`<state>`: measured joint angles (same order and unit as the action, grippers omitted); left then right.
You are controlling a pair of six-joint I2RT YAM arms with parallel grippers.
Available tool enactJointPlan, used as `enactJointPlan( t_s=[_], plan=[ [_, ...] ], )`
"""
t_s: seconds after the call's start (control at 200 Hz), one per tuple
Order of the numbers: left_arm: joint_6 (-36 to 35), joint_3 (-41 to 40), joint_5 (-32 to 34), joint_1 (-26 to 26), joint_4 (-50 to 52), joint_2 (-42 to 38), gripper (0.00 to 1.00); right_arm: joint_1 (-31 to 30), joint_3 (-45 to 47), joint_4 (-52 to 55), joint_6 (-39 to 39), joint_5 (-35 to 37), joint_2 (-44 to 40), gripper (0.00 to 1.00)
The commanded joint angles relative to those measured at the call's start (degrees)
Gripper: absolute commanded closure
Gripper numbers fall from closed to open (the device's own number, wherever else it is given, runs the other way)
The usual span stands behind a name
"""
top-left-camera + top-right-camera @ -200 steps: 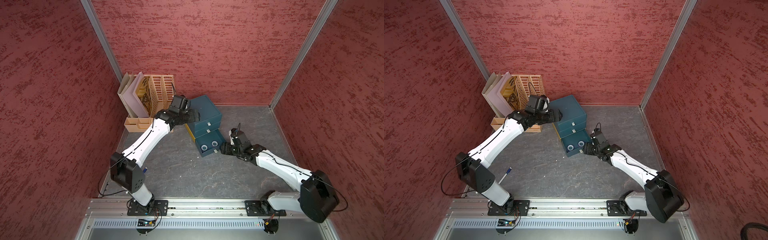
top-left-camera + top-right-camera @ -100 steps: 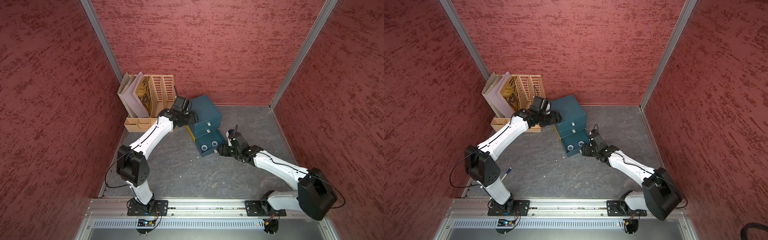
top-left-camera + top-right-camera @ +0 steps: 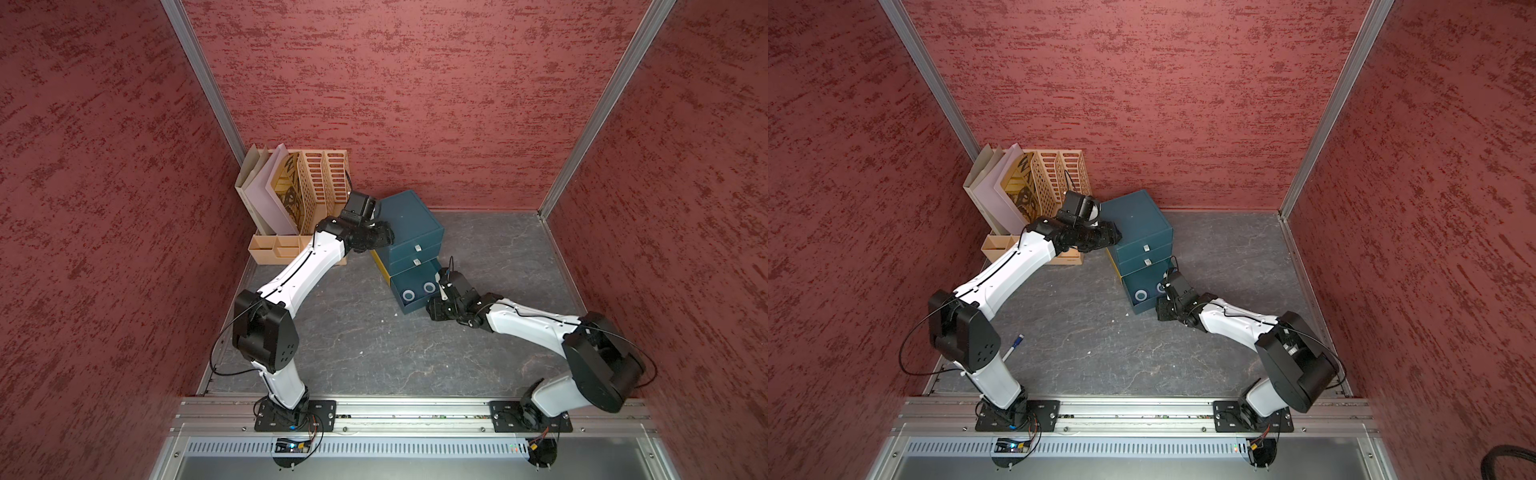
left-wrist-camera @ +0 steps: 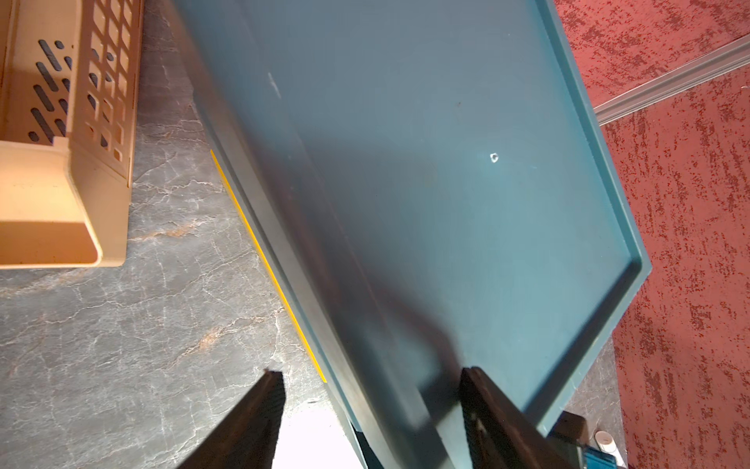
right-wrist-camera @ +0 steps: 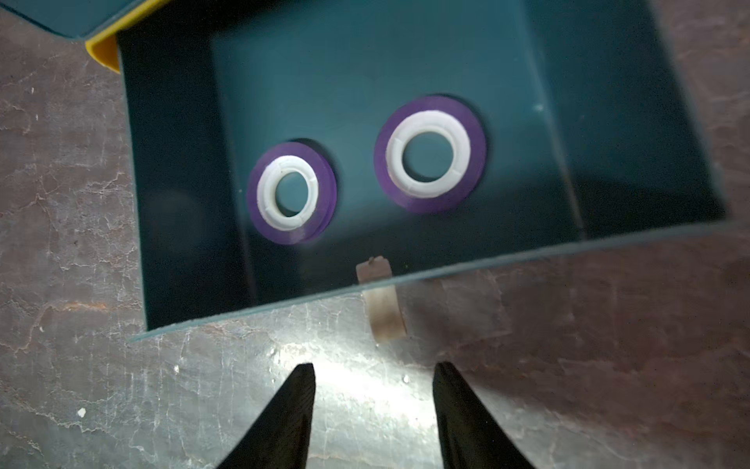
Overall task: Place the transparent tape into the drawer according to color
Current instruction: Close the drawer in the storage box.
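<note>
A teal three-drawer cabinet (image 3: 409, 216) stands at the back, and its bottom drawer (image 3: 409, 311) is pulled out. Two purple rolls of transparent tape lie flat inside, one (image 5: 266, 191) on the left and one (image 5: 475, 154) on the right; both top views show them too (image 3: 404, 296). My right gripper (image 5: 373, 369) hovers low over the floor just in front of the drawer's front wall and its pale pull tab (image 5: 383, 312), open and empty. My left gripper (image 4: 371, 375) is open astride the cabinet's left top edge, with one finger over the lid (image 4: 446, 162) and one beside the cabinet.
A tan slotted file rack (image 3: 320, 183) with folders (image 3: 266, 195) and a low tan tray (image 3: 276, 247) fill the back left corner, close to my left arm. A pen (image 3: 1013, 347) lies by the left wall. Red walls enclose the grey floor.
My right gripper has slid left and nearer along the drawer's front, and its jaws have narrowed. My left gripper has narrowed by the cabinet's top edge, and that arm's elbow has swung right.
</note>
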<state>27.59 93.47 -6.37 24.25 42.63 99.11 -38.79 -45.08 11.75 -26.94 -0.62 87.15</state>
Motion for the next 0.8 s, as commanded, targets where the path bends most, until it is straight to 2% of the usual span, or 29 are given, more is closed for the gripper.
enactJointPlan(
  t_s=[0.0,0.797],
  plan=[
    [-1.1,0.0,0.2,-0.9,2.3,1.5,0.29,-0.7,-1.7,-2.9,2.4,2.1,1.9,0.48],
    [-4.6,4.0,-2.4,-2.0,5.5,4.6,0.31,-1.2,-6.8,-13.6,8.8,6.4,8.1,0.49]
  ],
)
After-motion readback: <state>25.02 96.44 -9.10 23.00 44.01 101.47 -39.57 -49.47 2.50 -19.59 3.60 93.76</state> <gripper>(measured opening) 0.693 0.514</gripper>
